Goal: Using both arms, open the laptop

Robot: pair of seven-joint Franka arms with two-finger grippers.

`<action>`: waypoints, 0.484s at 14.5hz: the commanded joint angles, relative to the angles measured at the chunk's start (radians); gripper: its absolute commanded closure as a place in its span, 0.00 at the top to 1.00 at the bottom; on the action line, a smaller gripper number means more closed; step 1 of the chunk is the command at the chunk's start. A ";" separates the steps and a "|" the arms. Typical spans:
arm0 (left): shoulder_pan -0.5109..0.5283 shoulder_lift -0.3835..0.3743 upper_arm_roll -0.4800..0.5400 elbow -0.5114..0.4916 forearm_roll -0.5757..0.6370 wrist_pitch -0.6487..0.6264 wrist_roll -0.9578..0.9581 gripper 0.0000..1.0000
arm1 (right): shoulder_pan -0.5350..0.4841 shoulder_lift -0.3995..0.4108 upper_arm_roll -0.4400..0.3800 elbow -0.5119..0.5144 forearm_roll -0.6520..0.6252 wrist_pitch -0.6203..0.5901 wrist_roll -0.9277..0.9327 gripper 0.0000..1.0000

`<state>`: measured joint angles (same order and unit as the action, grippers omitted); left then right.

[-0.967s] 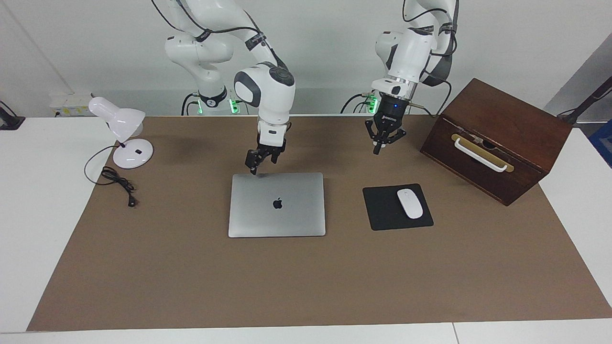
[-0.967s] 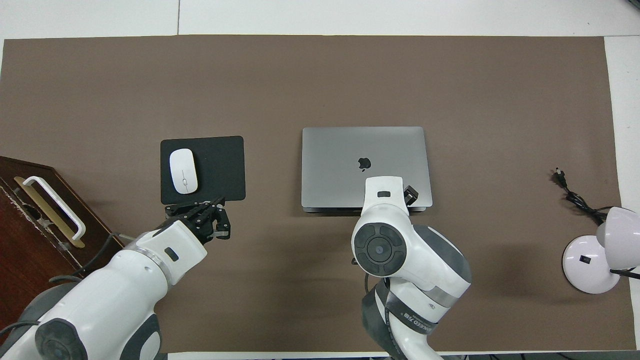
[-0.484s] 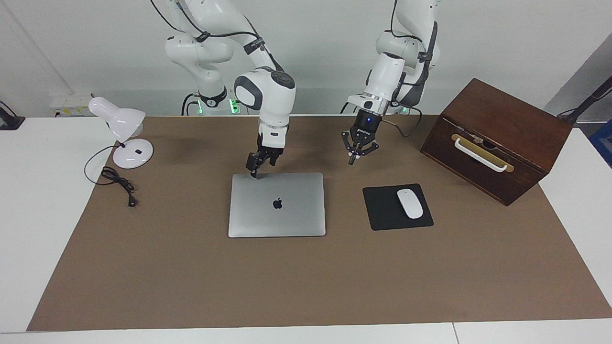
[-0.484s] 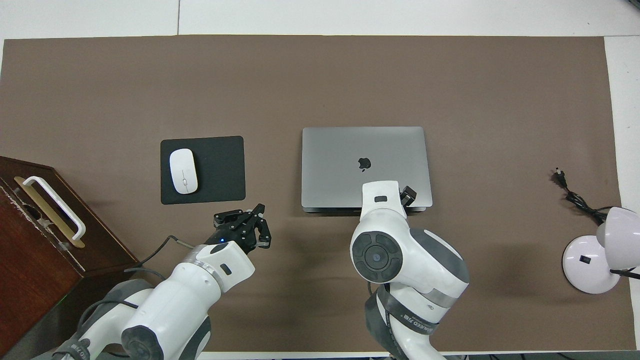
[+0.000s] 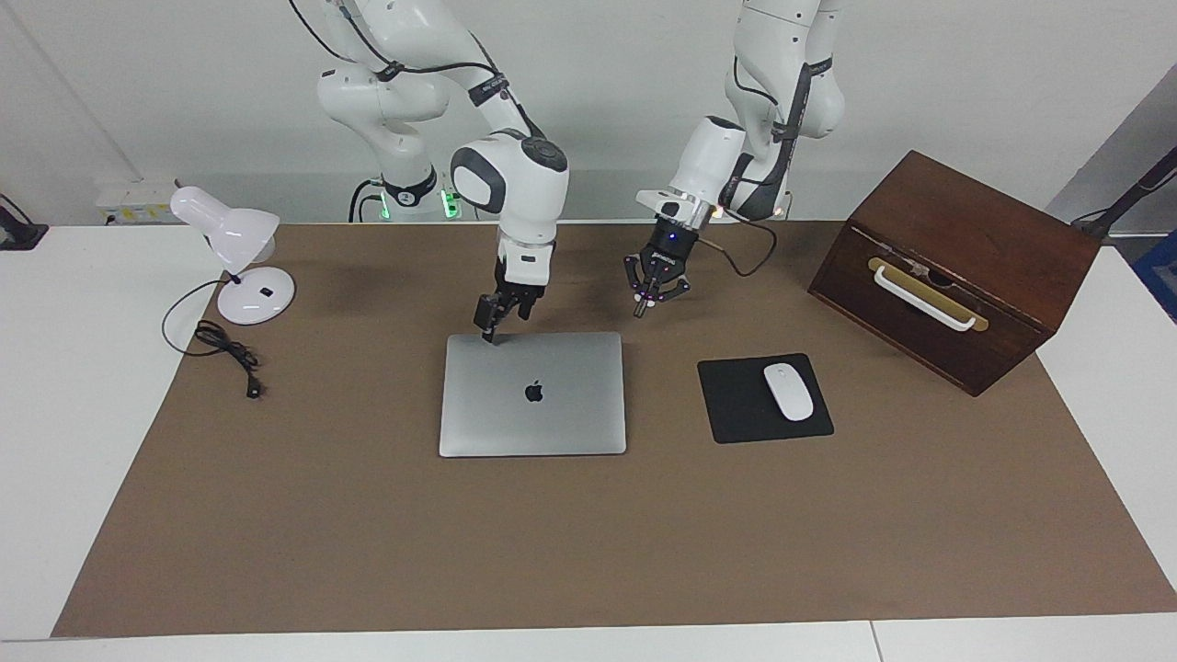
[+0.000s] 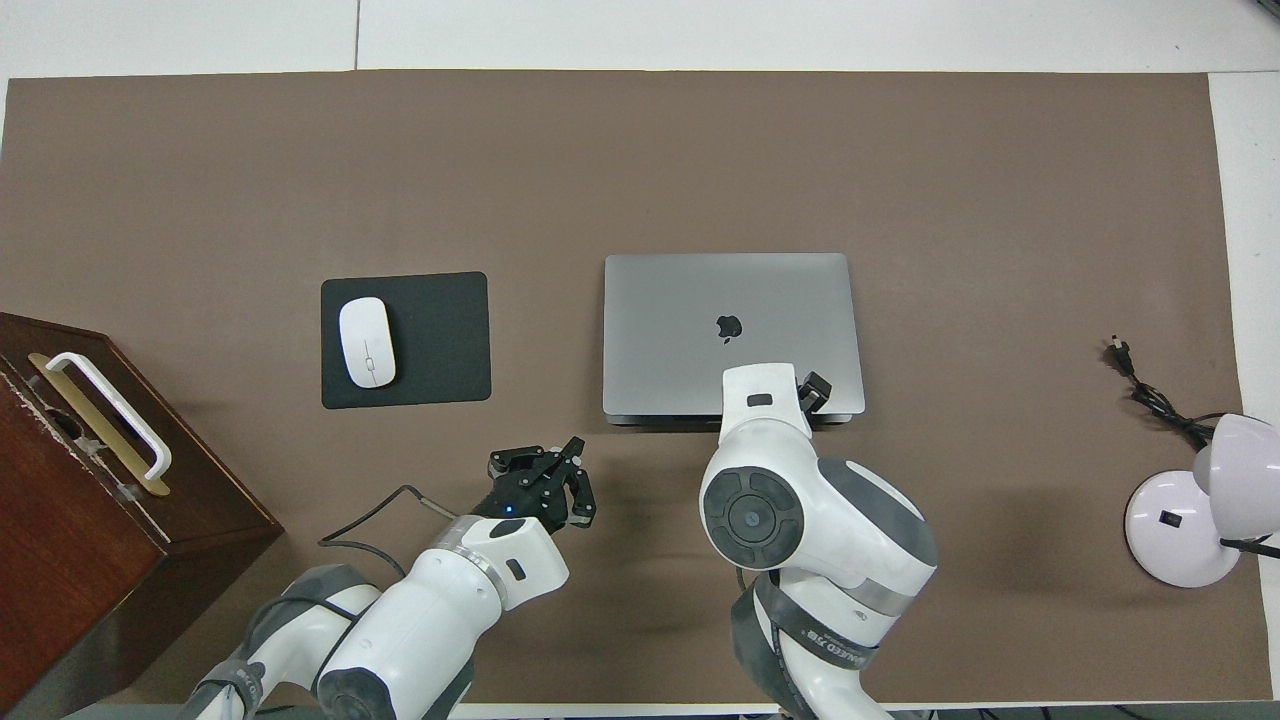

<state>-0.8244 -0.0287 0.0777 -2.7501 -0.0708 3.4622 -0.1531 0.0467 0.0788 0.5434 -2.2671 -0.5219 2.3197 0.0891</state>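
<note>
Closed MacBook (image 5: 532,393) lies flat at mid-frame in the facing view, on the brown mat over the tabletop (image 5: 588,515), logo up, lid not yet raised.

Right pincer (image 5: 490,324) sits at the laptop's upper-left corner in that view, at the robot-side edge, tips at or just above the lid; can't tell if its fingers are apart or together.

Left pincer (image 5: 645,299) hangs just above the mat, up and right of the laptop's upper-right corner, tips together, holding nothing.

Step, as I read it: both arms getting set at the robot-side edge. To do it well:
- one pincer should pin the base so it doesn't slide or tip
- the other hooks under the lid lip and lifts slowly along an arc
- keep clear of the mouse pad (image 5: 740,405) & mouse (image 5: 789,392) at centre right.
</note>
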 commanded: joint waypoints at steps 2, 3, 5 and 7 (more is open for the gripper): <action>-0.085 0.047 0.014 0.015 -0.102 0.041 -0.005 0.00 | -0.013 0.013 0.010 -0.009 -0.040 0.038 0.021 1.00; -0.085 0.077 0.014 0.044 -0.104 0.041 -0.005 0.00 | -0.011 0.015 0.010 -0.009 -0.040 0.046 0.021 1.00; -0.085 0.142 0.014 0.093 -0.106 0.043 -0.006 0.00 | -0.013 0.018 0.010 -0.009 -0.040 0.052 0.021 1.00; -0.085 0.168 0.016 0.119 -0.106 0.043 -0.008 0.00 | -0.013 0.022 0.010 -0.009 -0.040 0.052 0.021 1.00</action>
<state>-0.8898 0.0746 0.0808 -2.6817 -0.1567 3.4787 -0.1546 0.0467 0.0917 0.5434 -2.2676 -0.5331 2.3431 0.0891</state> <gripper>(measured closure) 0.991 0.000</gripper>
